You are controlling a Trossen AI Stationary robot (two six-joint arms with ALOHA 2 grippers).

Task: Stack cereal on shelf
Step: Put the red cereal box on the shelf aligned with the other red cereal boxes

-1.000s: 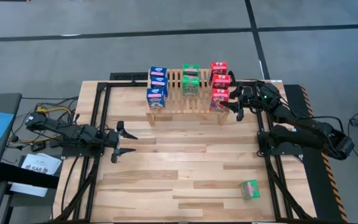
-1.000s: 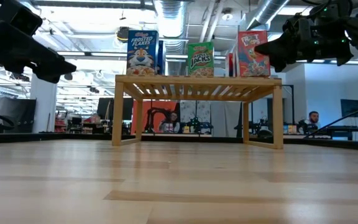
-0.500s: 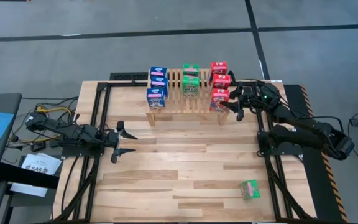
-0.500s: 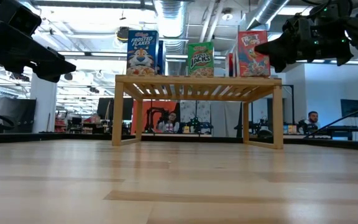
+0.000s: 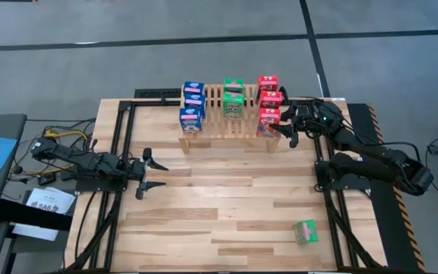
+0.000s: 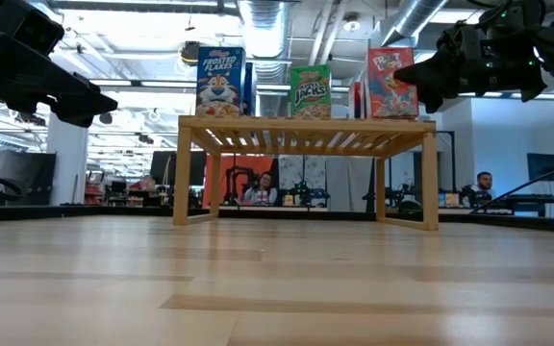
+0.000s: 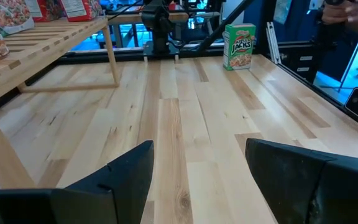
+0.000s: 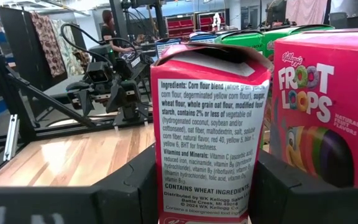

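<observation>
The shelf [image 5: 217, 128], a light wooden slatted rack, stands at the table's far side. On it stand three blue cereal boxes [image 5: 192, 106], two green ones [image 5: 233, 99] and three red ones [image 5: 269, 99]. My right gripper [image 5: 286, 126] is at the shelf's right end, shut on the nearest red box [image 8: 207, 137]. One more green box [image 5: 305, 231] stands on the table near the front right, also visible in the left wrist view [image 7: 239, 46]. My left gripper [image 5: 153, 172] hovers open over the table's left part, holding nothing. My right gripper pinches the nearest red box between its two fingers [image 8: 135, 180], one on each broad face; the narrow ingredients panel [image 8: 207, 186] faces the wrist. The fingers come level from the table's right side. The box is upright, its bottom on the shelf top [image 6: 392, 117].
Black frame rails [image 5: 120, 152] run along both table sides. Bare planks [image 5: 226, 198] lie between the shelf and the loose green box. Beyond the table, the low view shows a room with seated people [image 6: 484, 183].
</observation>
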